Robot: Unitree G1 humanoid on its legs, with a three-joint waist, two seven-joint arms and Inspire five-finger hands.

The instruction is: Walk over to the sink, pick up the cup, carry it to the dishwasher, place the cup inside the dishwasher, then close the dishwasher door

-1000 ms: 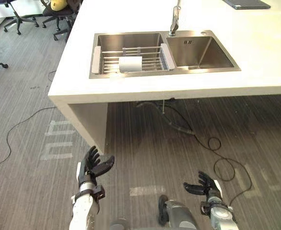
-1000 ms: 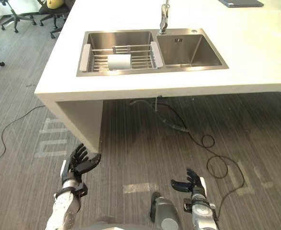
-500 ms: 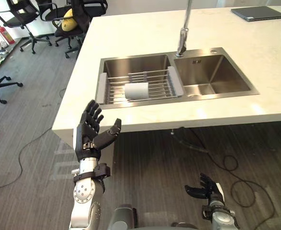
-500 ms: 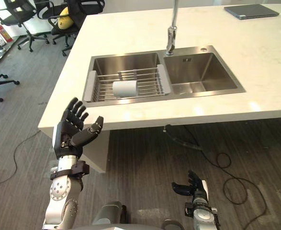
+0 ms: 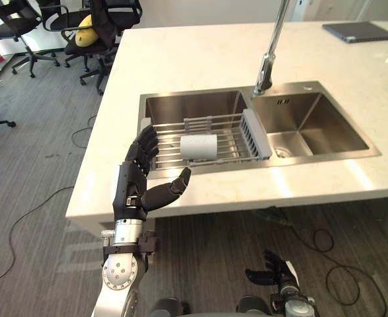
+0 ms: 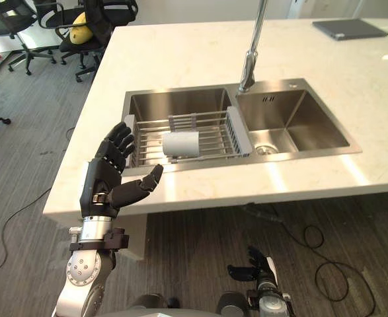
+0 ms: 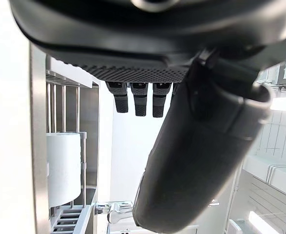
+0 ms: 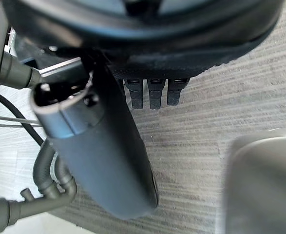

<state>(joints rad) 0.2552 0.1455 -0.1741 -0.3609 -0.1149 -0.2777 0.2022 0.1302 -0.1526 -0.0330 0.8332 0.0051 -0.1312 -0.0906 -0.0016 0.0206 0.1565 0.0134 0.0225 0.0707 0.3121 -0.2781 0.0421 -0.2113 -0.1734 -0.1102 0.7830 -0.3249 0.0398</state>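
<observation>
Cup (image 5: 199, 146) lies untouched on the sink rack (image 5: 233, 140); left robot hand (image 5: 135, 185) spread, right robot hand (image 5: 276, 272) relaxed, both empty; the last steps and pickup onward remain.

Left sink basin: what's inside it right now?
A wire rack spans the basin, with the white cup lying sideways on it. What is under the cup is hidden.

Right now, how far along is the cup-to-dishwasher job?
Done: the walk looks nearly finished, with the sink right in front. In hand: the left hand is raised open beside the drying rack, short of the cup, which lies on its side on the rack. The right hand hangs open a little below counter height. Left: the last steps, grasp, carry, load, close the dishwasher.
</observation>
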